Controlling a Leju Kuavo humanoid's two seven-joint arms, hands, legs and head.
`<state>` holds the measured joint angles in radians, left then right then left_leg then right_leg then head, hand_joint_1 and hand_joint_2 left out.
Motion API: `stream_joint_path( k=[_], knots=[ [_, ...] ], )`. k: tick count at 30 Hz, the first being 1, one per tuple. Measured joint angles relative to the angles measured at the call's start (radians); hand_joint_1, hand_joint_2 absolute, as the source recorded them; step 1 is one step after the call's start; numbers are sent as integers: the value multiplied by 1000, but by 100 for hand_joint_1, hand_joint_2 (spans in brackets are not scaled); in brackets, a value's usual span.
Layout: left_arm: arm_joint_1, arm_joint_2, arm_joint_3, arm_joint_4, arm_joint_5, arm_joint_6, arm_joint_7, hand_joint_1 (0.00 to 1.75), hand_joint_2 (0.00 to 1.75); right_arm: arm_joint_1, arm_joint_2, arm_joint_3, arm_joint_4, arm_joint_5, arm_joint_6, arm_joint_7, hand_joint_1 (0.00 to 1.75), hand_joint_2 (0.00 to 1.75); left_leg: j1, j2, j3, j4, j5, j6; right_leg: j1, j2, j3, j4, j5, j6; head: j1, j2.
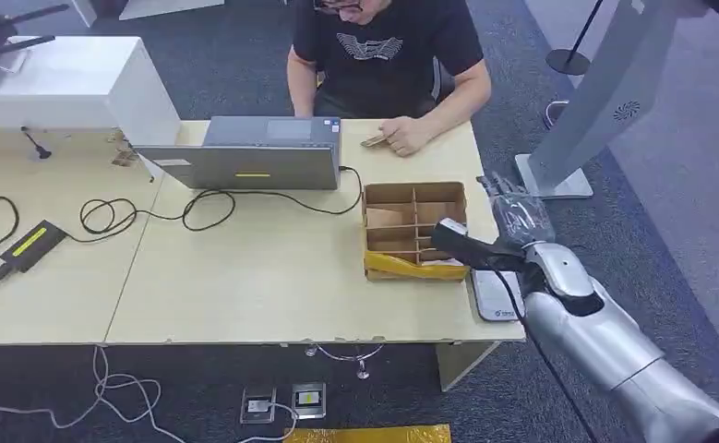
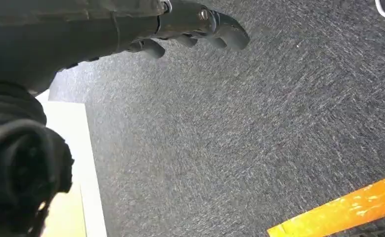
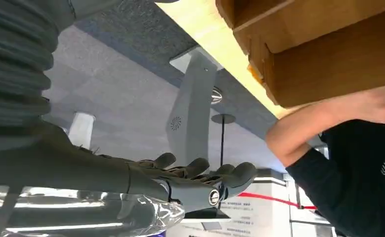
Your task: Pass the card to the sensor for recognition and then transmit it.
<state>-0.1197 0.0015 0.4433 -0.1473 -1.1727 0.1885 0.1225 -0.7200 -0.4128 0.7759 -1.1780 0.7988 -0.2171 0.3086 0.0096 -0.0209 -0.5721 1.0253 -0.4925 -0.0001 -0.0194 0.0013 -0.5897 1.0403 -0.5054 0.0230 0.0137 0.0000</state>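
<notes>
My right hand (image 1: 505,220) hovers over the table's right edge, just right of a partitioned cardboard box (image 1: 414,214). Its fingers are spread and its wrist camera reaches toward the box, with nothing held. The right wrist view shows the same hand (image 3: 190,178) empty, with the box (image 3: 328,54) close by. A white card (image 1: 444,263) lies in the box's front compartment. A flat grey sensor pad (image 1: 494,295) sits on the table under my forearm. A person across the table holds a small card (image 1: 375,141). My left hand (image 2: 195,27) hangs over the carpet, holding nothing.
A grey laptop (image 1: 254,157) stands mid-table with a black cable looping to a power brick (image 1: 30,245). A white case (image 1: 69,83) sits at the back left. A tall grey stand (image 1: 605,101) stands right of the table. Yellow tape (image 2: 343,207) marks the floor.
</notes>
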Motion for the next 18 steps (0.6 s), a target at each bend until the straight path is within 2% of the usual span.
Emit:
stream_joint_path(
  k=[7,18],
  knots=[
    [6,0,0,0,-3,10,0,0,0,-2,26,22,26,-18,-13,-32,0,175,0,0,0,0,0,0,0,-1,0,0,0,0,0,0],
    [5,3,-34,0,-83,-19,-8,0,0,-2,59,35,84,-22,-19,-53,0,175,0,0,0,0,0,0,0,0,0,0,0,0,0,0]
  ],
)
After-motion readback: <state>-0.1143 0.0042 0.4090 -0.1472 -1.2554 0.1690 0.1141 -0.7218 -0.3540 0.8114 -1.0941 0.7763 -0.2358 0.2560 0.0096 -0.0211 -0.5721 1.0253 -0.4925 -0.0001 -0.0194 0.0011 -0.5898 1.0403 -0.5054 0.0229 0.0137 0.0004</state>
